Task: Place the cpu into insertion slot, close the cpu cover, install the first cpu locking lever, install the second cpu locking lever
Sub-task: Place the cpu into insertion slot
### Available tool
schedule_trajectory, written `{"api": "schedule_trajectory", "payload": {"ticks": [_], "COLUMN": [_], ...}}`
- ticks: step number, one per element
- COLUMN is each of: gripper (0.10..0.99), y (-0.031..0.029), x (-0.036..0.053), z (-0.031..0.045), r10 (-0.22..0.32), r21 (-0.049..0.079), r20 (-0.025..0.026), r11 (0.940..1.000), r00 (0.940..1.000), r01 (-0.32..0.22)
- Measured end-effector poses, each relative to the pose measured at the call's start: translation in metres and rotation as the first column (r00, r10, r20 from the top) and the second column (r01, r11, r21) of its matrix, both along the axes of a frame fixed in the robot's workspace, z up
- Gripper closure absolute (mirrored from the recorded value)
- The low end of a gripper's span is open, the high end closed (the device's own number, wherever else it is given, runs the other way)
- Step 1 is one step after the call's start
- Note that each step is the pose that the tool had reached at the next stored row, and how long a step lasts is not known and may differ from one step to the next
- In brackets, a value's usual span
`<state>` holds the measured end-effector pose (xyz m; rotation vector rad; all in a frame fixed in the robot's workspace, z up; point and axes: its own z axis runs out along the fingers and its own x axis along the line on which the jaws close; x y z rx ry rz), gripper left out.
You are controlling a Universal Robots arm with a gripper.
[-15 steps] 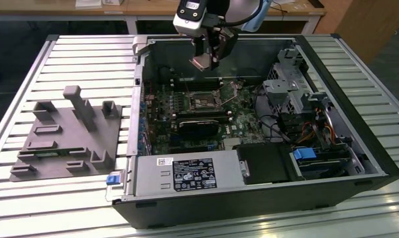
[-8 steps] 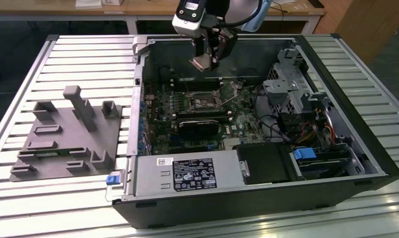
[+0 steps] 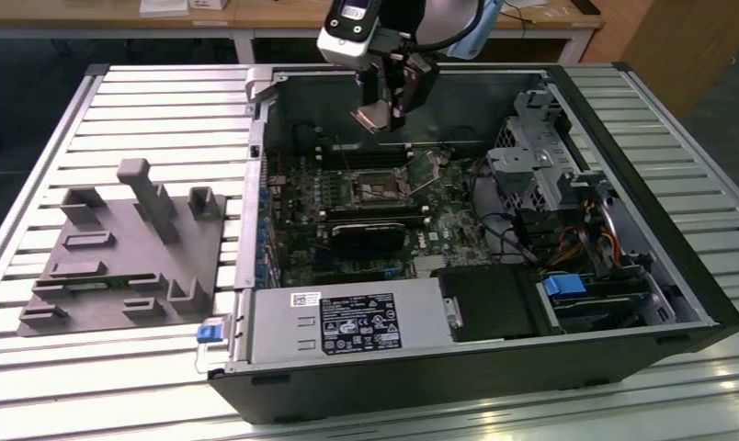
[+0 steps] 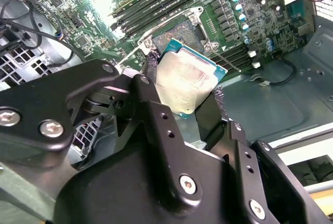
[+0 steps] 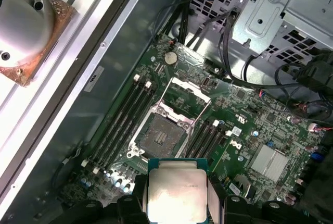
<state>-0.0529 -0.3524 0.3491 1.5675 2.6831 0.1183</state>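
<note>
Table: slatted metal top (image 3: 51, 138) carrying everything, as seen in the exterior view.
Computer case: black tower (image 3: 695, 276) lying on its side with the side panel off and the inside exposed.
Grey fixture: moulded tray (image 3: 124, 248) with upright posts, at 9 o'clock of the case in the exterior view, apart from it.
Power supply: silver box (image 3: 345, 322) at 6 o'clock of the motherboard in the exterior view.
Motherboard: green board (image 3: 345, 220) flat on the case floor, with long black memory slots on both sides of the socket.
Gripper: black two-finger tool (image 3: 388, 115) hanging over the open case at 12 o'clock of the socket in the exterior view, well clear of the board. Its fingers (image 4: 208, 114) are clamped on two opposite edges of the chip.
Cpu cover: silver frame (image 5: 190, 89) swung up and open, off the socket.
Insertion slot: square socket (image 5: 162, 136) with a silver rim; its dark centre lies bare.
Cpu: pale silver square (image 4: 187, 81) on a green edge, held between the fingers in the air above the board, tilted, not touching the socket.
</note>
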Motion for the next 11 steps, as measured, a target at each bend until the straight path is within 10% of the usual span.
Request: {"api": "schedule_trajectory", "payload": {"ticks": [11], "gripper": [0.545], "y": [0.0], "x": [0.0], "z": [-0.0014], "r10": [-0.022], "r21": [0.0], "r20": [0.0], "r11": [0.9997], "r00": [0.9997], "r01": [0.022]}}
